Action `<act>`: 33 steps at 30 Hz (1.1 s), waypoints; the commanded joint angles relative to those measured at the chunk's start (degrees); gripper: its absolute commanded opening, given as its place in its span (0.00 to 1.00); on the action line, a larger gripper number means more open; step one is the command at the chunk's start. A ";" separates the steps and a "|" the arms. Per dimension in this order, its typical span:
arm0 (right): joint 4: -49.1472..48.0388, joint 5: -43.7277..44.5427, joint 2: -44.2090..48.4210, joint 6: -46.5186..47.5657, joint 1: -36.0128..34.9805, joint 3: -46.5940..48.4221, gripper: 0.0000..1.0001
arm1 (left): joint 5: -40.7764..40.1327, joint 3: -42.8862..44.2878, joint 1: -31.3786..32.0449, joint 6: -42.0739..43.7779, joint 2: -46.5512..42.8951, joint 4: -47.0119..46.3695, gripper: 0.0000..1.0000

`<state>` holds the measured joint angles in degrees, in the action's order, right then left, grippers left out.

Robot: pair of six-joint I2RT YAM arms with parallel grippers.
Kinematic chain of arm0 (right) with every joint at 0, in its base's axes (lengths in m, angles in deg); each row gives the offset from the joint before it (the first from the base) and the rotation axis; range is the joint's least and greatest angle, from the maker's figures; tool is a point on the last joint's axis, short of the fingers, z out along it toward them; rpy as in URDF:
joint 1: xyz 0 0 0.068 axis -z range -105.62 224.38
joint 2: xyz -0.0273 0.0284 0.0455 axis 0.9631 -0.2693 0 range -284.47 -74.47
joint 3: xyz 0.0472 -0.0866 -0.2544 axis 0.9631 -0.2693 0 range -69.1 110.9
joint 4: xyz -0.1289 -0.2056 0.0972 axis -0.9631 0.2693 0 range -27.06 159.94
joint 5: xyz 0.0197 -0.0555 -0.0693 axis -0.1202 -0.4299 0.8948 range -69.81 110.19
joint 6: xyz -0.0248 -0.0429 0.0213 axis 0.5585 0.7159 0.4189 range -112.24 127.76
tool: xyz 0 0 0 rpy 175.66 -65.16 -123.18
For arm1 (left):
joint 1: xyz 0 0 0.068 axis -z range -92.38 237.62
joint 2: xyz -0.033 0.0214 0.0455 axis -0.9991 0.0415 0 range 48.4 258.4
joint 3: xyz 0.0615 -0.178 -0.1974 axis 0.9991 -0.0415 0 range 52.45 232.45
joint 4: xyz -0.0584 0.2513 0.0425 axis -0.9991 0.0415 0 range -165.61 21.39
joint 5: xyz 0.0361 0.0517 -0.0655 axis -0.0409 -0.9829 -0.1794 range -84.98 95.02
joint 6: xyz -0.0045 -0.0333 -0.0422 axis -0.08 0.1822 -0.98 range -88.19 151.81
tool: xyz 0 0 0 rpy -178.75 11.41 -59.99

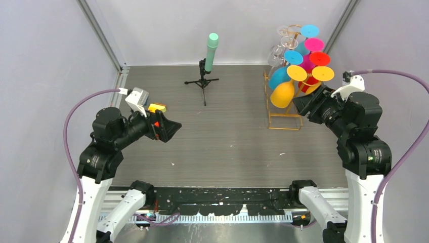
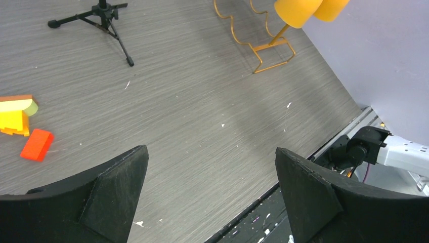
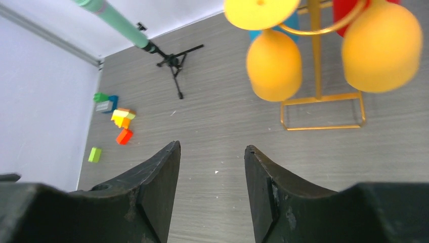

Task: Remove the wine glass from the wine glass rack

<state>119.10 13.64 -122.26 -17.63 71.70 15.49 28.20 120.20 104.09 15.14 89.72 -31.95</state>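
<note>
The gold wire wine glass rack (image 1: 284, 120) stands at the back right of the table. Several coloured wine glasses hang upside down on it, with clear ones at the back. The lowest is an orange glass (image 1: 282, 94). My right gripper (image 1: 299, 105) is open and empty, just right of the rack and close to the orange glasses. In the right wrist view, two orange glasses (image 3: 273, 66) hang ahead of and above my right gripper (image 3: 212, 149), on either side of the rack upright (image 3: 316, 50). My left gripper (image 1: 174, 129) is open and empty, far left of the rack (image 2: 273, 55).
A black tripod (image 1: 204, 81) holding a mint-green cylinder (image 1: 211, 50) stands at the back centre. Coloured blocks (image 1: 157, 107) lie at the left, beside my left arm, and show in the left wrist view (image 2: 17, 116). Walls enclose the table on three sides.
</note>
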 commanded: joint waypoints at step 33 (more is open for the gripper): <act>10.59 60.83 -41.51 26.44 -31.32 38.94 0.62 | 4.06 -6.04 -0.21 -2.23 -2.51 -7.64 1.00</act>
<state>129.90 60.17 -162.76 4.06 43.96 51.65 31.72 114.82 104.09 12.72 87.75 -36.80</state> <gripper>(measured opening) 0.614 0.994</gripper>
